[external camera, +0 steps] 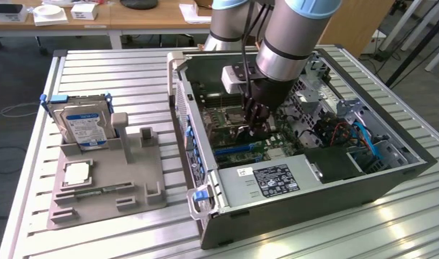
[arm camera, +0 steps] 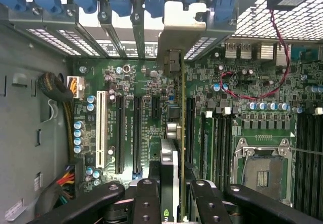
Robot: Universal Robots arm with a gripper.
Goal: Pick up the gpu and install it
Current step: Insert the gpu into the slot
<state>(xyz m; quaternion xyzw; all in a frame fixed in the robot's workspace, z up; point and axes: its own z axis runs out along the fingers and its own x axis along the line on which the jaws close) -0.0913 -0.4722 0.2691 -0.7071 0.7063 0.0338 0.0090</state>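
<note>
Alu table (external camera: 96, 237), 1 claw (external camera: 257, 127) w/ 1 gpu (arm camera: 171, 153) (upright)

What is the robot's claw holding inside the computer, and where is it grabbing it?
The gripper holds the gpu, pinching the thin card by the edge facing away from the motherboard, with a finger on each flat side.

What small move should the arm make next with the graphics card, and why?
Probably press the thin black-faced circuit card straight down toward the green motherboard. The black gripper holds it edge-on between the board's long black slots; whether it is seated cannot be told.
</note>
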